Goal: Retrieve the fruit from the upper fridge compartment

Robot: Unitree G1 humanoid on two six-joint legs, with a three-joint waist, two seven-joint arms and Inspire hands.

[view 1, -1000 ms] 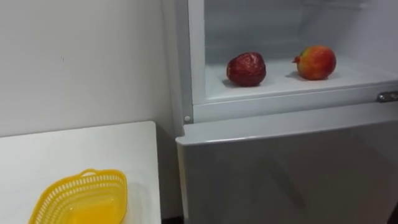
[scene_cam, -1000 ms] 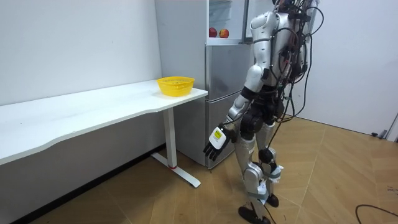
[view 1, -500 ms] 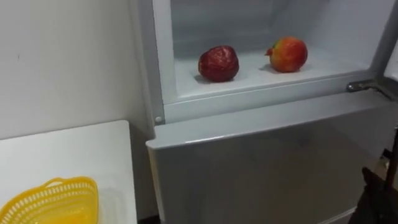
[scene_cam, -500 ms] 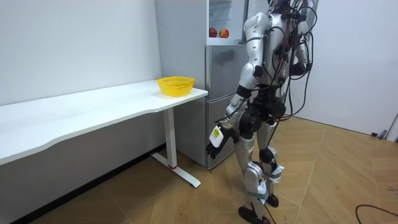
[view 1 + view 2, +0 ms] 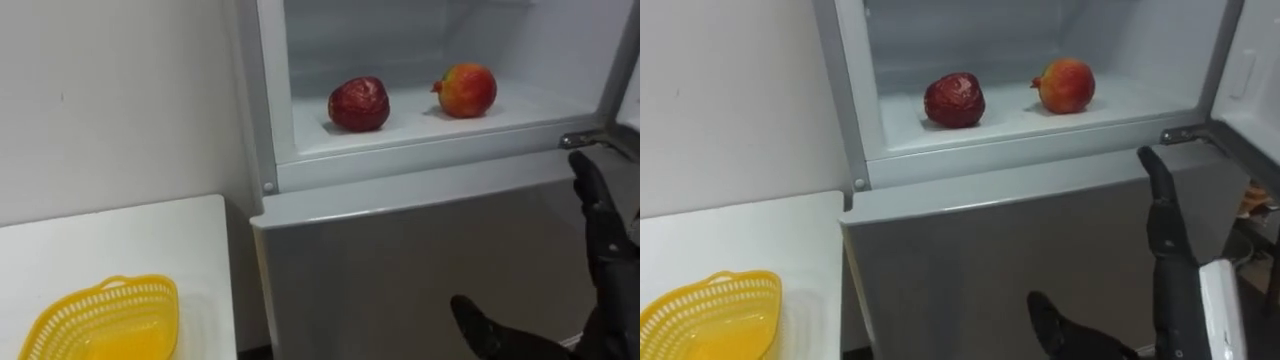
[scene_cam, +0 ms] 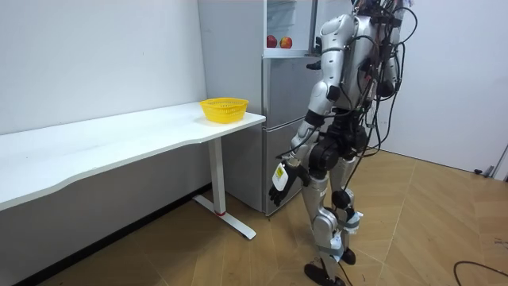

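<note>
Fruits are counted as two on the shelf of the open upper fridge compartment [image 5: 420, 160]: one dark red fruit [image 5: 359, 104] to the left and one red-and-yellow fruit [image 5: 466, 90] to the right, set apart and untouched. One right hand [image 5: 1175, 290] is held before the lower fridge door [image 5: 400, 260], below the shelf, with fingers straight, thumb spread and nothing grasped. One left hand [image 6: 279, 176] is hung low by the thigh, fingers relaxed. One yellow basket [image 5: 150, 300] is seen on the white table [image 5: 120, 240].
</note>
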